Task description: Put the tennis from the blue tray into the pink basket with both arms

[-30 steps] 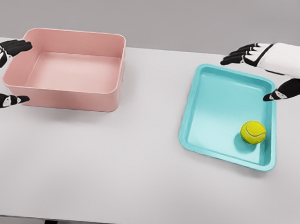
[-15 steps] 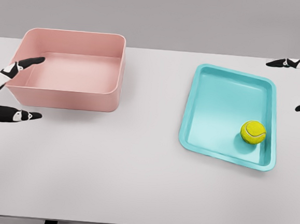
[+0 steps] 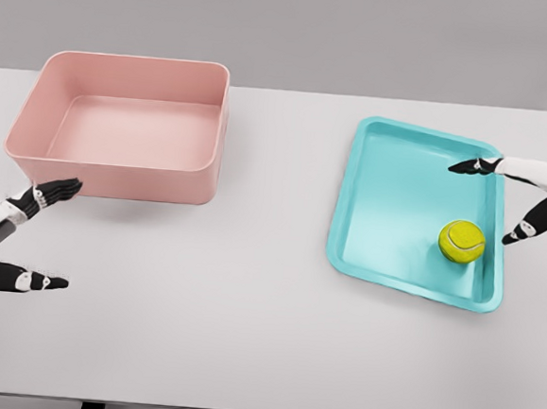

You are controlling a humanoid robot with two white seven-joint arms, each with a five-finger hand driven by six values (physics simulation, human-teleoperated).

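Head view, the only one on offer: the tennis ball (image 3: 462, 241) is sitting in the blue tray (image 3: 399, 176), tucked toward the tray's near right corner, and nothing is touching it. The right hand (image 3: 526, 191) is coming in from the right edge, its fingers (image 3: 466, 167) spread wide and holding nothing, one reaching over the tray's right rim above the ball, another pointing down just beside the rim, close to the ball but apart from it.

Over on the left, the pink basket (image 3: 115, 168) is standing empty at the far left of the bench (image 3: 263, 336), well apart from the tray. The left hand (image 3: 10, 241) is hovering low in front of the basket's near left corner, fingers open and gripping nothing.

Now the risk, as I'm judging it: that ball is round and free to roll (a smooth tray floor is no help), so a fingertip arriving off-centre is likely to nudge it along the rim instead of capturing it. A hand catching the tray's raised edge could shift the whole tray. And the basket is far off, so a handover between hands is where a loose hold could drop it
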